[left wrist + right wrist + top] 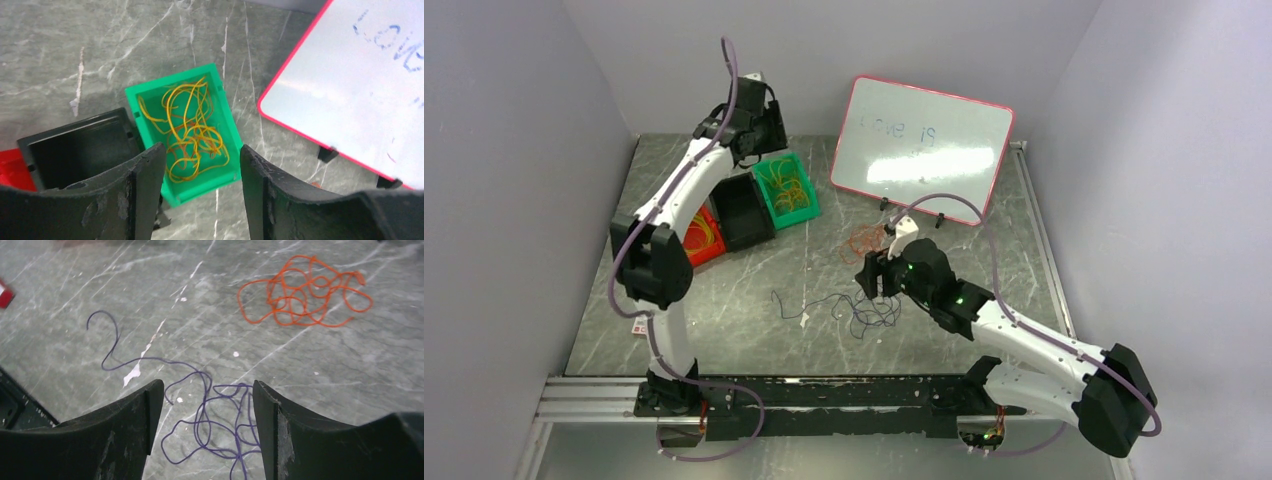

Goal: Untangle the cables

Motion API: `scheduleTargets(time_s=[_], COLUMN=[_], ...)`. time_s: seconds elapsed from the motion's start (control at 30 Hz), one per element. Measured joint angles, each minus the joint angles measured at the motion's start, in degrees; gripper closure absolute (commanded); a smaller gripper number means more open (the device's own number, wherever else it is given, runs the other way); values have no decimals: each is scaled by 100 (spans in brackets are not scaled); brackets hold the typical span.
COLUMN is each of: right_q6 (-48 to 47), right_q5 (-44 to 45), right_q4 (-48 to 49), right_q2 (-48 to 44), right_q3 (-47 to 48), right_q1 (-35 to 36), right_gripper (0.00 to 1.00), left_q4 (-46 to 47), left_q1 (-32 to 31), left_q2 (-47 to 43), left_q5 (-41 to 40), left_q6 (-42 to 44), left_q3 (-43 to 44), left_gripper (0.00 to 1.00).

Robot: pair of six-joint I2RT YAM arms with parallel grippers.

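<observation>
At the near edge of the table point(754, 300), both arm bases are bolted to a metal rail point(824, 395). Beyond the rail, toward the right of centre, the dark blue-purple cable point(210, 420) lies loose on the marbled surface; one end trails off leftward in a hooked curve, and the rest gathers into several overlapping loops. The right gripper point(205, 390) hangs directly over these loops. Its jaws stand well apart with nothing between them, and the cable rests on the table beneath rather than in any grip. Just beyond the dark cable, and separate from it, the orange cable point(305, 292) sits in a compact tangle of small loops on the bare table. Farther back and to the left, three bins stand side by side in a slanted row: a red bin point(694, 255), nearest, with orange-yellow strands inside; a black bin point(742, 235) in the middle; and a green bin point(200, 190), farthest. The green bin holds the yellow cables point(187, 130), curled into a loose mass that fills most of its floor. The left gripper point(202, 155) is positioned above the green bin, pointing down at it, with its jaws moderately parted and empty. Toward the far edge, a whiteboard point(921, 148) with a red frame stands on small black feet and carries faint blue writing.
</observation>
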Motion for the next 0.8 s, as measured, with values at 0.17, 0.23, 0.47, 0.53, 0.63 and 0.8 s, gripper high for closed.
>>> scheduleTargets(time_s=[0.17, 0.23, 0.47, 0.53, 0.63, 0.8], right_q6=[417, 592, 1222, 1298, 1327, 1344], right_q5=[761, 1049, 1443, 1403, 1252, 1104], right_q4=[-597, -1003, -2212, -2492, -2946, -3397], right_q2=[9, 72, 498, 704, 1060, 1257], right_q3=[308, 551, 1244, 1353, 1475, 1493], right_q1=[0, 0, 0, 0, -2, -11], right_gripper=[31, 32, 39, 39, 39, 40], left_q4=[623, 852, 1412, 1478, 1609, 1893], left_q1=[-2, -4, -7, -7, -20, -149], left_q2=[-1082, -1537, -3042, -3309, -3648, -4024], left_q5=[170, 273, 721, 887, 1266, 1770], left_q6=[455, 592, 793, 798, 863, 920], left_q3=[-1196, -1720, -3532, -3882, -4380, -5112], left_gripper=[39, 39, 41, 40, 38, 39])
